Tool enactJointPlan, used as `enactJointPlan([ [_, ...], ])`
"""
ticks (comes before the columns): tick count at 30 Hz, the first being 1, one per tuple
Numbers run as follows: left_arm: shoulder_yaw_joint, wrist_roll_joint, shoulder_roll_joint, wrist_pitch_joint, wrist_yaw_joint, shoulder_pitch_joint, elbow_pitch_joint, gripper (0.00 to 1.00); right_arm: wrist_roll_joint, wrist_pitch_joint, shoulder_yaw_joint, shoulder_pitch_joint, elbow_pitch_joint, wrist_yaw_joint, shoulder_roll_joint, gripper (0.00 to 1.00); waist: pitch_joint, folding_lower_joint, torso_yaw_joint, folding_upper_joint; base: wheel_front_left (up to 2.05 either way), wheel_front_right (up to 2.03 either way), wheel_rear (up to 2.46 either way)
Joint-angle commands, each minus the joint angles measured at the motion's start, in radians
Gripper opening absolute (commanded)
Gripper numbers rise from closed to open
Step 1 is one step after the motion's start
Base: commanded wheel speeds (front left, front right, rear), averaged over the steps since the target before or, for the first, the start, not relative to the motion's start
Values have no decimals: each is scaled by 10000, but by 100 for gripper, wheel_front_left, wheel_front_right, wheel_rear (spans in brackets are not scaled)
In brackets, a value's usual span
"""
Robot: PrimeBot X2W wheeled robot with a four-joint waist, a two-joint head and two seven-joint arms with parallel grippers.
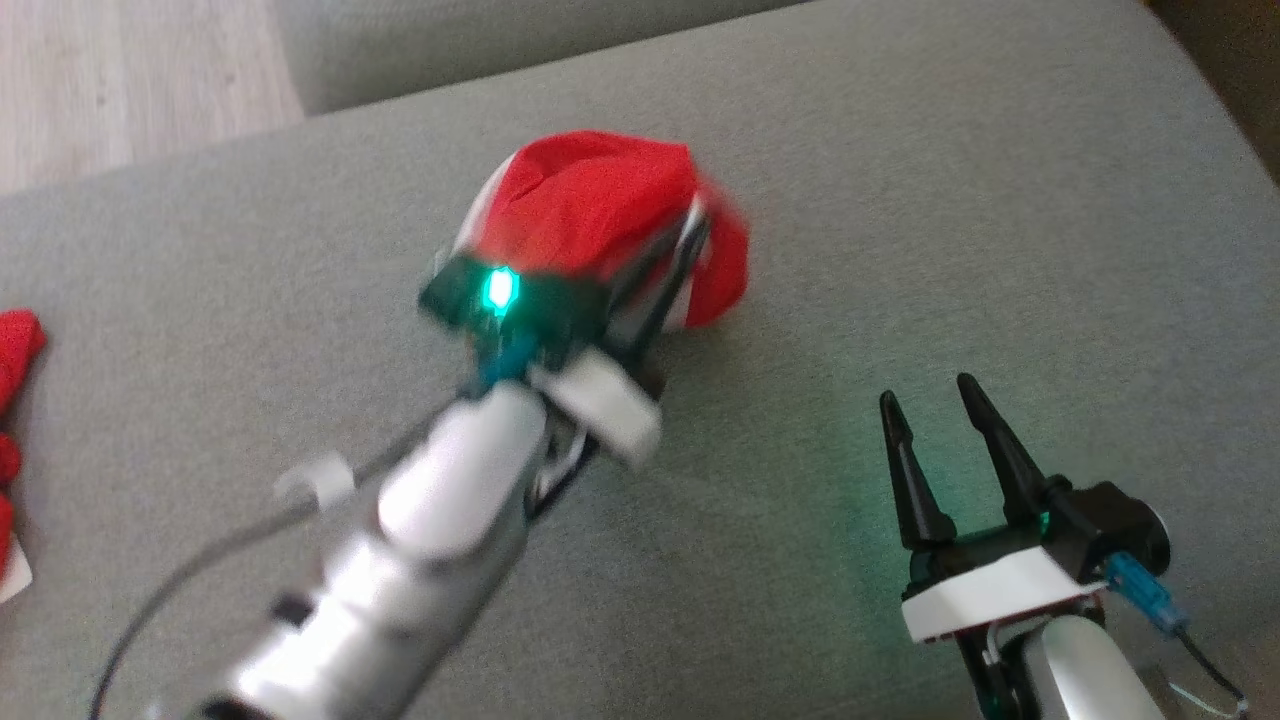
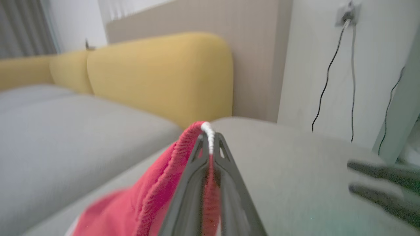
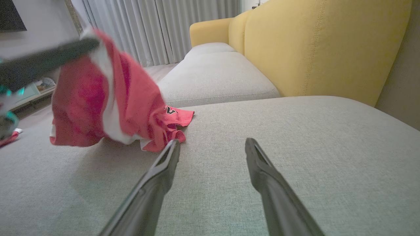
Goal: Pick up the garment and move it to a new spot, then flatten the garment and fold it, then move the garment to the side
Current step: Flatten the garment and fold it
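Note:
The garment (image 1: pixel 590 200) is a red piece with white stripes, bunched and lifted over the grey sofa cushion (image 1: pixel 1000 200). In the left wrist view my left gripper (image 2: pixel 210 139) is shut on the garment (image 2: pixel 154 196), its white-edged hem pinched between the fingertips. In the right wrist view the garment (image 3: pixel 131 98) hangs from the left gripper (image 3: pixel 49 59), and its lower end with a black mark trails on the cushion. My right gripper (image 1: pixel 930 395) stands open to the right of the garment, above the cushion, holding nothing. Its fingers (image 3: pixel 164 170) point toward the garment's trailing end.
Another red cloth (image 1: pixel 15 380) lies at the cushion's left edge. A yellow backrest (image 3: pixel 321 49) runs along the far side of the sofa. Wooden floor (image 1: pixel 120 80) lies beyond the cushion. Dark cables (image 2: pixel 328 75) hang on the wall by the sofa's end.

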State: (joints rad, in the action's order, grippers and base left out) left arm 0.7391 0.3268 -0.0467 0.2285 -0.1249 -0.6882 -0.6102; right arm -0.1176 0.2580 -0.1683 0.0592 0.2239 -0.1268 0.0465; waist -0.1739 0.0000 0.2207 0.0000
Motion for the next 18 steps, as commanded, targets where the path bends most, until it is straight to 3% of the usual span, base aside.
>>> enactJointPlan([
  [1, -127, 284, -37, -6, -52, -1191, 543, 0, -124, 38, -279, 53, -235, -39, 37, 100, 277, 0, 149, 0, 0, 0, 0],
  [8, -199, 1756, -592, -234, -55, -3223, 1448, 0, -174, 38, -326, -350, -212, -39, 37, 100, 783, 0, -68, 0, 0, 0, 0],
  [18, 233, 2958, -2066, -620, -56, -1218, 972, 0, -431, 38, 167, -389, -362, -39, 37, 100, 473, 0, -1114, 0, 0, 0, 0],
])
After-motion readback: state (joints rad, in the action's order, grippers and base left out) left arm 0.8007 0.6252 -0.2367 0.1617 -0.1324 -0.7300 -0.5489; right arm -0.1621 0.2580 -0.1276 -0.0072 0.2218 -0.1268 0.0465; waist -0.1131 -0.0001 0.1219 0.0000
